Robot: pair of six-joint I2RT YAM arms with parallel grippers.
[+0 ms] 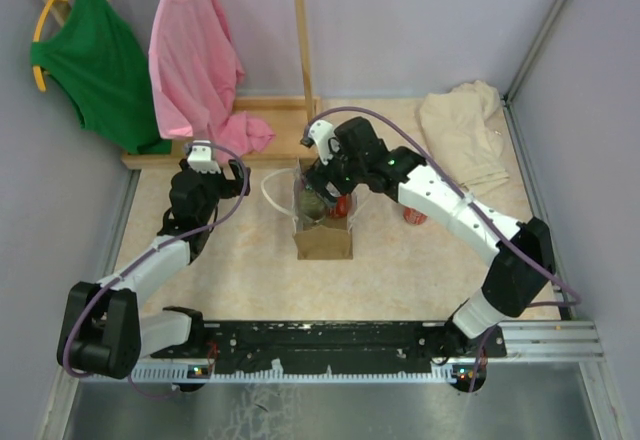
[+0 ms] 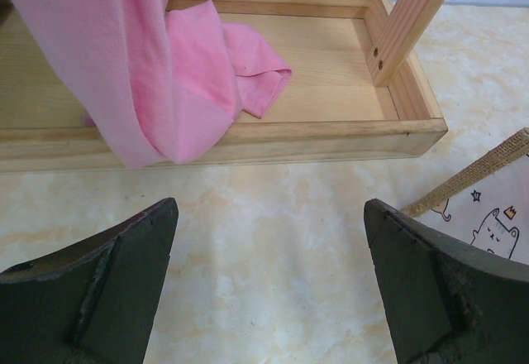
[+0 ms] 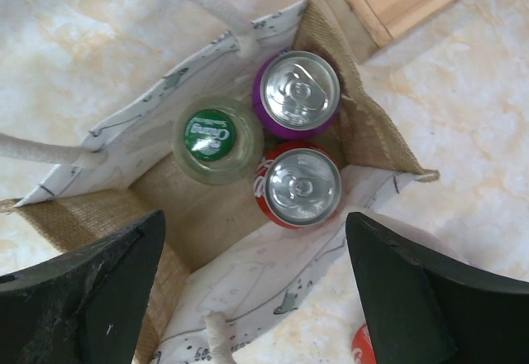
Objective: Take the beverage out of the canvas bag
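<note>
The canvas bag (image 3: 116, 215) stands open on the table, with tan ends and white printed sides. Inside it stand a purple can (image 3: 297, 91), a red can (image 3: 300, 184) and a green-capped bottle (image 3: 216, 139), all upright. My right gripper (image 3: 254, 217) hovers open just above the bag's mouth with nothing between its fingers. In the top view the right gripper (image 1: 325, 195) covers the bag's (image 1: 322, 240) far end. My left gripper (image 2: 271, 203) is open over bare table, left of the bag's corner (image 2: 488, 186).
Another red can (image 1: 414, 216) stands on the table right of the bag. A wooden rack base (image 2: 331, 136) with pink cloth (image 2: 190, 74) lies behind the left gripper. Green shirt (image 1: 95, 60) and pink shirt (image 1: 195, 60) hang at the back; beige cloth (image 1: 465, 130) back right.
</note>
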